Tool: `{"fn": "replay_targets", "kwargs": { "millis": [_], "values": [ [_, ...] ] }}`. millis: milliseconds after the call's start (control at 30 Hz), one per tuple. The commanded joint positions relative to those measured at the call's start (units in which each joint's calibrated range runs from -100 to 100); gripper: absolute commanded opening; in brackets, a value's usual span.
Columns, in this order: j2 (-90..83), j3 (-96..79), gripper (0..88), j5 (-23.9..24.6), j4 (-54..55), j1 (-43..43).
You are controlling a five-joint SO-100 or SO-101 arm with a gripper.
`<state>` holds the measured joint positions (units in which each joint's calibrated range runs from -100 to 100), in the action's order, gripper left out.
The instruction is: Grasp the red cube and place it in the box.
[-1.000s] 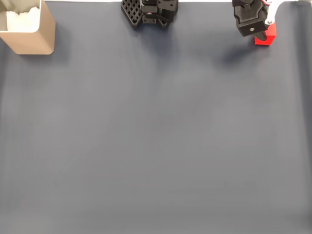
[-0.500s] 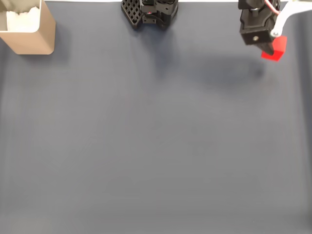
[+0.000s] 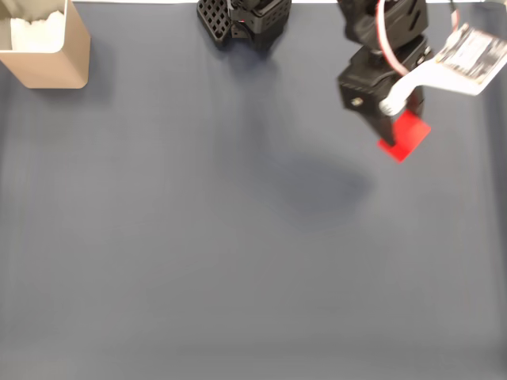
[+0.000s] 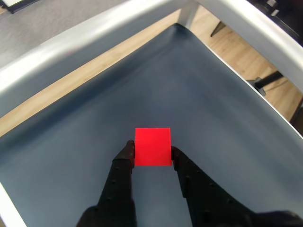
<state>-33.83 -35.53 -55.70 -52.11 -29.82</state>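
In the fixed view, the gripper [image 3: 396, 131] is hanging above the dark mat [image 3: 238, 253] at upper right, gripping one red cube [image 3: 404, 136] at its tip; one box [image 3: 47, 49] is sitting far off at top left. In the wrist view, two black fingers [image 4: 124, 163] are pinching the cube's [image 4: 152, 146] sides.

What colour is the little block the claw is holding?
Bright red; the small matte red cube shows best in the wrist view.
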Motion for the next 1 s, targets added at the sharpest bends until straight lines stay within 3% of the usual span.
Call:
{"fn": "replay_targets", "kwargs": {
  "millis": [0,967],
  "values": [
    [-0.92,5.15,1.0,0.29,-1.91,5.67],
    [-3.35,10.81,1.3,3.42,-9.12,46.65]
  ]
}}
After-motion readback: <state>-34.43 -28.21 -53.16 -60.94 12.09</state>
